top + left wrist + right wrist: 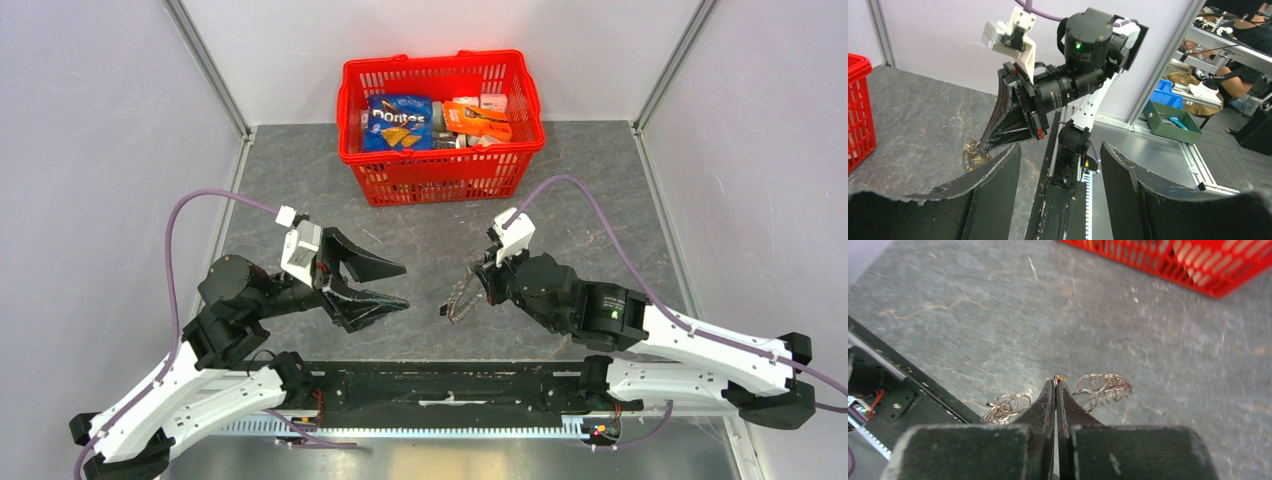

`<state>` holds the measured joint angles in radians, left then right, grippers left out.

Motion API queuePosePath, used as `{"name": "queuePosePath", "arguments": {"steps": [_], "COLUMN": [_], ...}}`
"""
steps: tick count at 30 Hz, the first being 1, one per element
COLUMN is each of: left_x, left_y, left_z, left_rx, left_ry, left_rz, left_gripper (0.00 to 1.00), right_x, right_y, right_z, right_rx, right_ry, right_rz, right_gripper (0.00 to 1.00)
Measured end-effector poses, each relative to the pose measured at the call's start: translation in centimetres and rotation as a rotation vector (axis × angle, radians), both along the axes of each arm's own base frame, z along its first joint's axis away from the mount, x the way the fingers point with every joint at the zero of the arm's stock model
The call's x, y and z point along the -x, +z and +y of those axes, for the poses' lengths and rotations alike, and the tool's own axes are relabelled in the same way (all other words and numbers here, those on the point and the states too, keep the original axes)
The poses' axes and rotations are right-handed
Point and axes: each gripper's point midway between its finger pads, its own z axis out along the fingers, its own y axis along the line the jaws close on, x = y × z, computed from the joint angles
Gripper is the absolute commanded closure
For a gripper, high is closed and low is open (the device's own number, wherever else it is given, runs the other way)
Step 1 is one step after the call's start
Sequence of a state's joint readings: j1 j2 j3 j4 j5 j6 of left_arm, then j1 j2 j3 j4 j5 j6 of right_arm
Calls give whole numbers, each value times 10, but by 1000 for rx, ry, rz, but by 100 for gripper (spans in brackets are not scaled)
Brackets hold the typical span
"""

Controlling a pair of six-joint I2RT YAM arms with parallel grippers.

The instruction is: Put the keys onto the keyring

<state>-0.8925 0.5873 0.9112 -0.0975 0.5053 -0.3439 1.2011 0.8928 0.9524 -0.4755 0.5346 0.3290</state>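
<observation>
The right gripper [1056,384] is pinched tight on the keyring [1104,386], a bunch of thin silver wire loops. The loops spill out on both sides of its tips, well above the grey stone-patterned table [600,200], just toward 6 o'clock from the middle. At the keyring's 9 o'clock, near it, the left gripper [405,285] hangs with jaws apart, holding nothing. A red plastic basket [440,180] of snack packs sits at 12 o'clock.
</observation>
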Motion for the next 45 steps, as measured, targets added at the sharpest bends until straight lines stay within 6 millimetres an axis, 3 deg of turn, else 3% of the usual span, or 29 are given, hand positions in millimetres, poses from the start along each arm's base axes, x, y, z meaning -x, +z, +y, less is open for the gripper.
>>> {"name": "queuePosePath", "arguments": {"steps": [8,15,29,34,41,45], "left_x": [-6,-10,-14,-14,-11,-11], "left_y": [-8,-11,-13,-14,-16,-19], "left_z": [0,-3,-3,-2,2,7], "left_rx": [-28,-40,-46,-48,-46,-54], "left_ry": [33,37,57,61,65,80], "left_rz": [11,13,14,16,14,11], "left_gripper": [34,34,34,34,34,34], "right_x": [-5,0,-16,-40,-81,-95], "right_y": [-77,-111,-154,-159,-156,-169], "right_z": [-36,-34,-12,1,36,51], "right_rx": [63,88,130,117,79,84], "right_ry": [-118,-118,-131,-158,-170,-170], "right_rz": [202,347,489,515,510,513], "right_gripper": [100,100,100,100,100,96]}}
